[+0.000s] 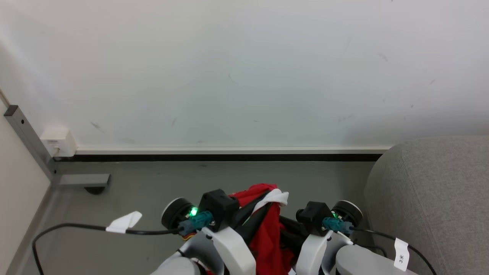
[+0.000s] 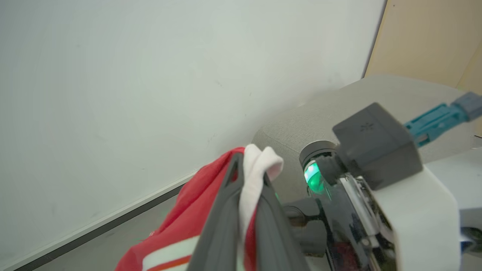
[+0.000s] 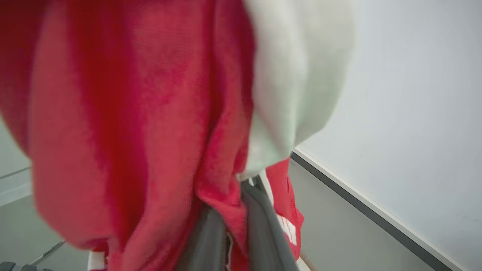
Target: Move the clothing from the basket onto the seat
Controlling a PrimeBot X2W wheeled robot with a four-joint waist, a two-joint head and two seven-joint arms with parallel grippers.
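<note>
The clothing (image 1: 267, 233), a red jersey with white stripes, hangs bunched between my two raised arms, above the grey floor. In the left wrist view, my left gripper (image 2: 250, 169) is shut on a fold of its white and red cloth (image 2: 188, 210). In the right wrist view, red cloth (image 3: 131, 113) drapes over my right gripper (image 3: 233, 203), whose grey fingers (image 3: 263, 226) pinch it. The seat (image 1: 431, 198), a light grey sofa, stands at the right, close beside my right arm, and appears again as a grey bulk (image 2: 301, 120) in the left wrist view. The basket is out of view.
A white wall with a dark baseboard (image 1: 229, 156) runs straight ahead. At the left stand a grey metal post (image 1: 30, 133) with a foot and a white wall box (image 1: 57, 141). A black cable (image 1: 76, 228) with a white tag trails from my left wrist.
</note>
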